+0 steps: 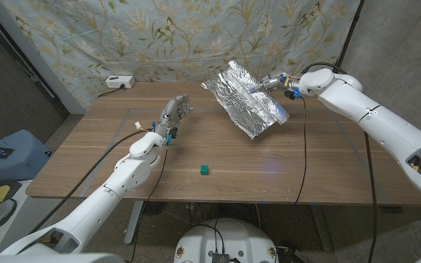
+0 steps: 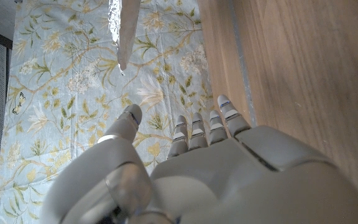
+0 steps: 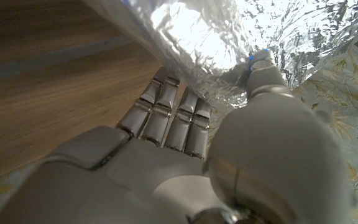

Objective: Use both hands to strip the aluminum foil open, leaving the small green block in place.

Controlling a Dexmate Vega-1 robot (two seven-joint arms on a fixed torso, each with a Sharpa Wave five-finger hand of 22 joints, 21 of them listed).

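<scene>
Already the right hand (image 1: 275,82) is lifting the crumpled aluminum foil sheet (image 1: 247,101) off the wooden counter (image 1: 79,157), upper right of centre in the head view, pinching its upper edge between thumb and fingers; the right wrist view is showing the fingers (image 3: 166,112) pressing against the shiny sheet. The left hand (image 1: 174,115) is hovering left of centre with fingers spread wide and holding nothing, well apart from the foil. The small green block (image 1: 205,169) is sitting bare on the counter, lower centre, well clear of both hands.

Judging from this, the stripping looks largely done, with the block uncovered. The risk now is the dangling foil: it is hanging from 1 edge only, so it could tear or slip out of the pinch. If the sheet is swung low across the counter, its trailing corner could sweep the block out of place.
</scene>
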